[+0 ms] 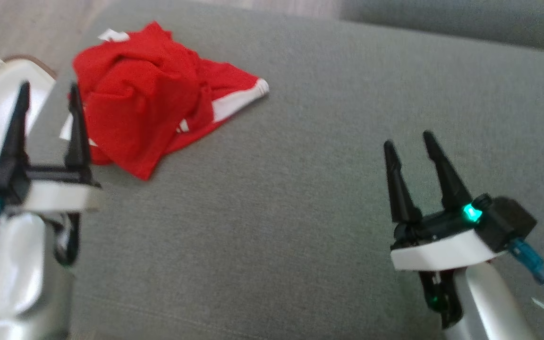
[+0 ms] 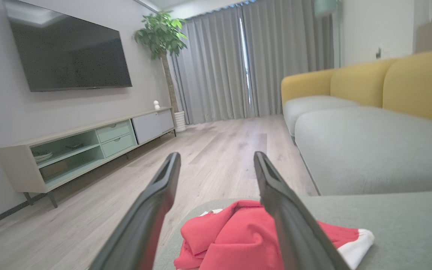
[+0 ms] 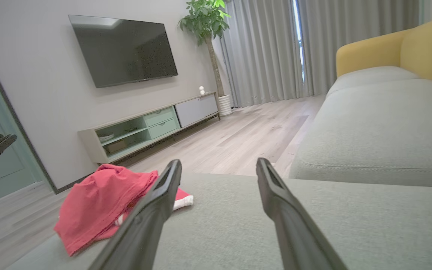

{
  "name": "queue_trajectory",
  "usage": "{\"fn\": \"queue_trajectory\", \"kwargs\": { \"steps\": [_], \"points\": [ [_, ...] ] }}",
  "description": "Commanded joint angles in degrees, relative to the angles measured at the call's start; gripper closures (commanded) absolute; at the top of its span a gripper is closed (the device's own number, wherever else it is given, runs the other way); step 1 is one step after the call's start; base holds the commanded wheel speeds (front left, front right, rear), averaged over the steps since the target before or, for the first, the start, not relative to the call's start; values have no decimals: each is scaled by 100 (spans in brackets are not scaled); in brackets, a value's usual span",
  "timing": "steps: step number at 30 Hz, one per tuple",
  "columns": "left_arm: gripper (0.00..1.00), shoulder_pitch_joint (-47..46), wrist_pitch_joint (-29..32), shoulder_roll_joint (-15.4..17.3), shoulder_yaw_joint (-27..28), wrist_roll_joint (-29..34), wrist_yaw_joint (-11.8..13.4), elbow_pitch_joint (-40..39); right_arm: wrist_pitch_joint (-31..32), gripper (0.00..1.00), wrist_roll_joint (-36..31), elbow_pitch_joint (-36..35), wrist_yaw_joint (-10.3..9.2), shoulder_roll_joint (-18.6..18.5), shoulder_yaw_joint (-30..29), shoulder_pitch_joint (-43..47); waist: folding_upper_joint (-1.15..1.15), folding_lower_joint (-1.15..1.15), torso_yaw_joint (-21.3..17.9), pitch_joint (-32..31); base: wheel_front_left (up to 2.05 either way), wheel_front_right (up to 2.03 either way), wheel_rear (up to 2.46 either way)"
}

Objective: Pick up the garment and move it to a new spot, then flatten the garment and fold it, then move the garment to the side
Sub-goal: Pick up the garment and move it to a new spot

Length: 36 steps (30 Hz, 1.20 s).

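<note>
1. Just ahead of the left gripper (image 1: 49, 87), a shade to the inner side of its two fingers, lies the red garment (image 1: 144, 99), crumpled in a heap on the grey cushion (image 1: 300, 198), close to the cushion's edge.
2. Left jaws are spread wide with nothing between them. From the left wrist view the heap sits low between the fingers, partly behind the inner one. They don't touch it but hang well clear.
3. Over to the right gripper (image 1: 408, 139): its jaws are spread wide too, and empty. It is well apart from the garment, which lies ahead and off to its left.
4. My read is that the first pick-up is the step in hand, and it is not yet begun.
5. To do it well, bring the left jaws down onto the high mound so the fingers straddle a thick fold, not a single thin layer at the rim.
6. Sink the fingertips right to the cushion before closing, because soft cloth slides out of a shallow pinch.
7. The white-trimmed hem (image 1: 239, 101) trails away from the left jaws toward the right ones, which makes it a fair second hold if the cloth is to travel without dragging.
8. Mind the edge beyond the outer left finger, since a sideways nudge could tip the heap onto the floor (image 2: 88, 210). Lift first, then go across.
</note>
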Motion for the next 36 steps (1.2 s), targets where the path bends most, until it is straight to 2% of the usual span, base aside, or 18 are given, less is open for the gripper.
{"fn": "queue_trajectory", "kwargs": {
  "steps": [1,8,13,17,20,21,22,25,28,36],
  "points": [
    [0,-481,88,391,121,49,-60,78,-25,0,-76,-291,43,-23,68,-280,0,-2,-301,486,0,0,0],
    [0,-1978,1100,991,-554,-124,-262,1319,165,0,-321,-669,43,-23,-143,-484,0,-2,-512,1024,0,0,0],
    [0,-2844,2042,1454,-1826,-955,-273,2239,254,0,-407,-857,43,-23,-183,-549,0,-2,-646,1322,0,0,0],
    [0,-3146,2402,1656,-2417,-1477,-274,2724,289,0,-451,-920,43,-23,-163,-572,0,-2,-723,1436,0,0,0],
    [0,-3307,2388,1757,-2601,-1731,-275,3052,292,0,-460,-940,43,-23,-157,-591,0,-2,-774,1481,0,0,0],
    [69,-3351,2351,1767,-2650,-1784,-275,3148,291,0,-456,-942,43,-23,-158,-594,0,-2,-787,1488,0,0,0],
    [100,-3383,2309,1758,-2720,-1852,-275,3211,289,0,-452,-939,43,-23,-157,-594,0,-2,-797,1489,0,0,0],
    [100,-3441,2152,1755,-2869,-2015,-275,3251,285,0,-446,-929,43,-23,-164,-589,0,-2,-807,1480,0,0,0],
    [100,-3626,1719,1835,-2942,-2077,-275,3326,270,0,-447,-920,43,-23,-181,-583,0,-2,-804,1422,0,0,0],
    [100,-4163,336,1764,-2498,-2323,-238,3383,175,0,-317,-725,43,-23,-150,-510,0,-2,-799,932,0,0,0]
  ]
}}
